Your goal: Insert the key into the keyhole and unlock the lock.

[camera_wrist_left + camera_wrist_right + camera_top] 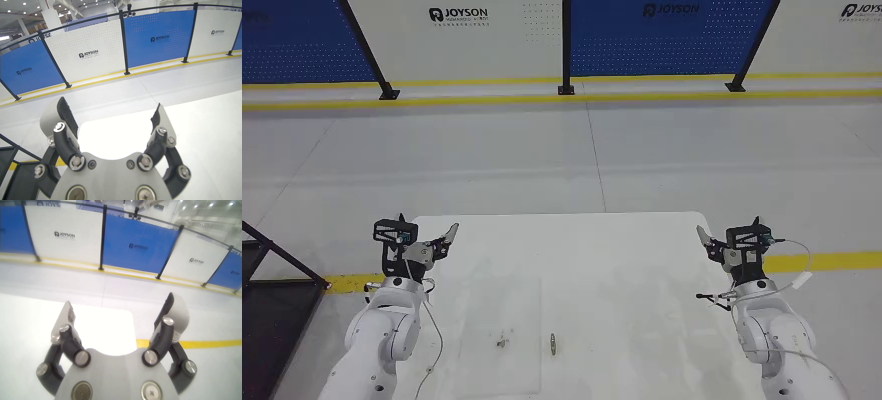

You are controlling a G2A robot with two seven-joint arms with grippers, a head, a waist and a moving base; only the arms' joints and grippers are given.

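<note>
White table (pixel 642 260) bears a small metal bit (pixel 501 342) near a slim metal bit (pixel 553 344); left gripper (pixel 110 104) and right gripper (pixel 119 299) hang released, empty, over its far corners.

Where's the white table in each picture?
Top view: table in the lower middle, left gripper and right gripper at its far corners.
Left wrist view: table corner seen between the left gripper's open fingers.
Right wrist view: table corner between the right gripper's open fingers.
Shared landmark: the blue-and-white fence.
</note>
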